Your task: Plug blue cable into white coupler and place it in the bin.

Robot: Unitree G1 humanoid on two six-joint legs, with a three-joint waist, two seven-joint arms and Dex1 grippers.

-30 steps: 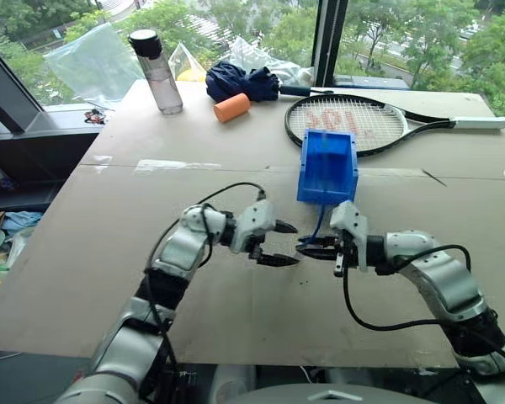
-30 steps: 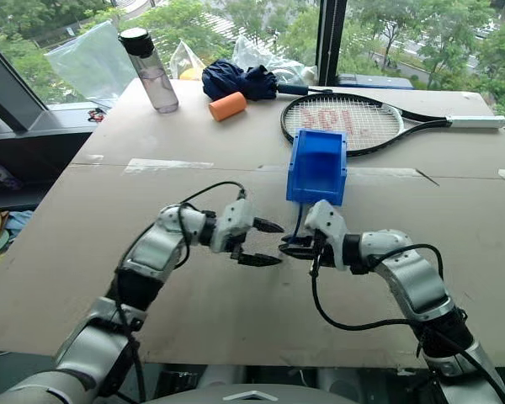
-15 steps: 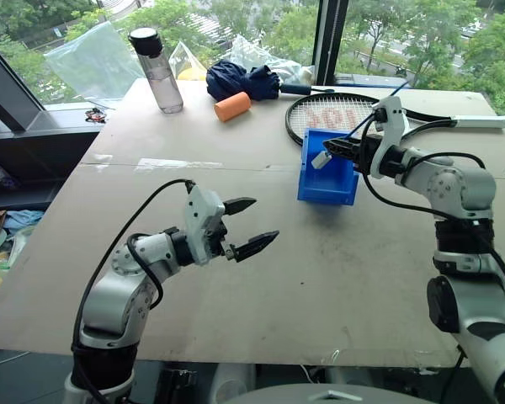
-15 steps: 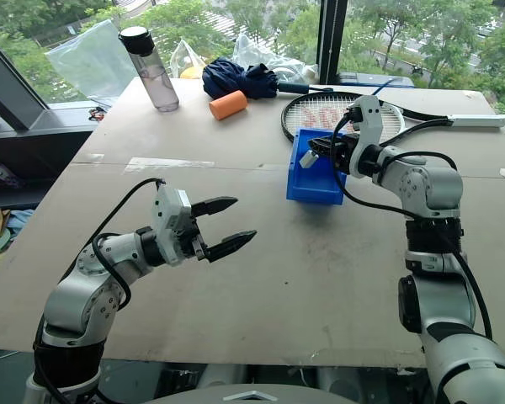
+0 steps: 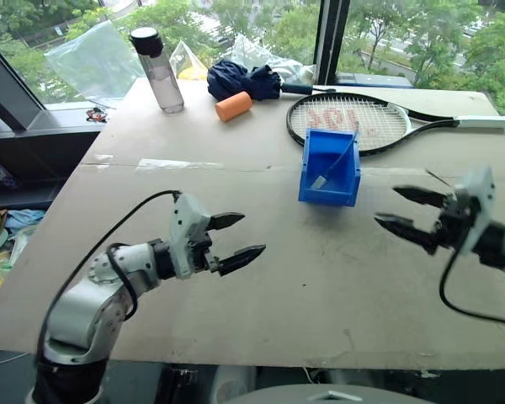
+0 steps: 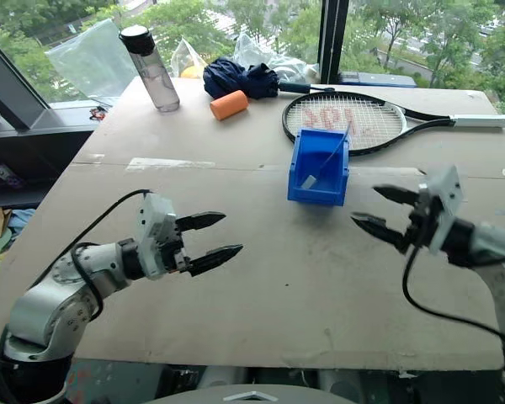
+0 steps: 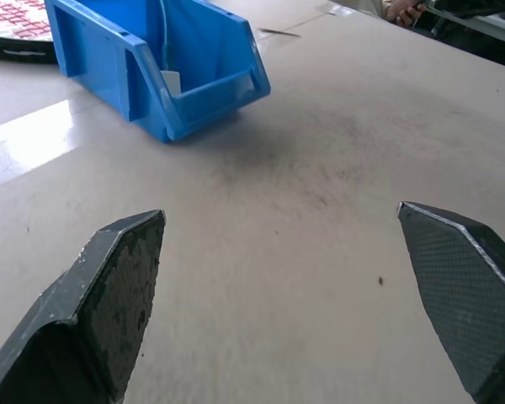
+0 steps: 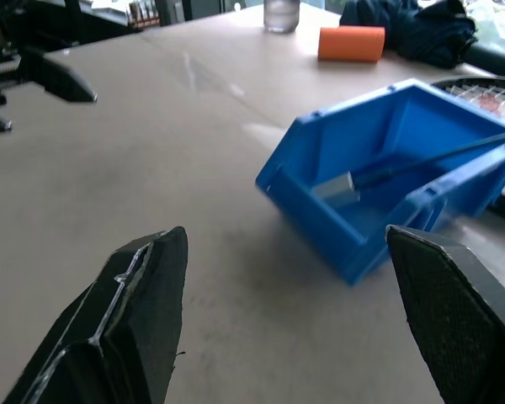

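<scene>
The blue bin point(image 5: 329, 168) stands mid-table in front of the racket. Inside it the blue cable point(image 5: 343, 153) leans from the far rim down to the white coupler point(image 5: 318, 182) on the bin floor; the right wrist view shows the cable point(image 8: 438, 160) running into the coupler point(image 8: 334, 190). My right gripper point(image 5: 386, 206) hangs open and empty to the right of the bin, nearer me. Left of the bin and lower, my left gripper point(image 5: 252, 234) is wide open above bare table, holding nothing.
At the back stand a clear water bottle point(image 5: 157, 71), an orange cylinder point(image 5: 232, 107), a dark blue cloth bundle point(image 5: 240, 82) and a racket point(image 5: 358, 122) just behind the bin. Plastic bags lie at the far edge. The table's left edge drops off to the floor.
My right gripper, shut on the cable over the bin half a second ago, has opened and drawn back to the right. Cable and coupler now lie in the bin. The left arm pulled back.
</scene>
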